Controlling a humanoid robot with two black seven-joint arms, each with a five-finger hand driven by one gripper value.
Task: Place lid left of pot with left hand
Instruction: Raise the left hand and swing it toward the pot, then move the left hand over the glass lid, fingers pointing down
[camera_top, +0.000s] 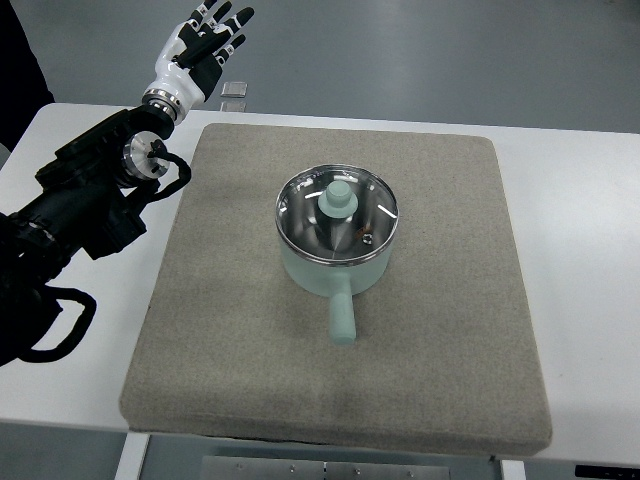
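A pale green pot (335, 262) stands in the middle of a grey mat (230, 330), its handle pointing toward the near edge. A glass lid (338, 214) with a green knob rests on top of the pot. My left hand (205, 45) is raised at the far left, beyond the table's back edge, well away from the pot. Its fingers are spread and hold nothing. The left arm (90, 200) comes in black from the left edge. The right arm does not show.
The mat lies on a white table (580, 250). White table strips lie either side of the mat. A small metal square (235, 90) sits on the floor behind the table.
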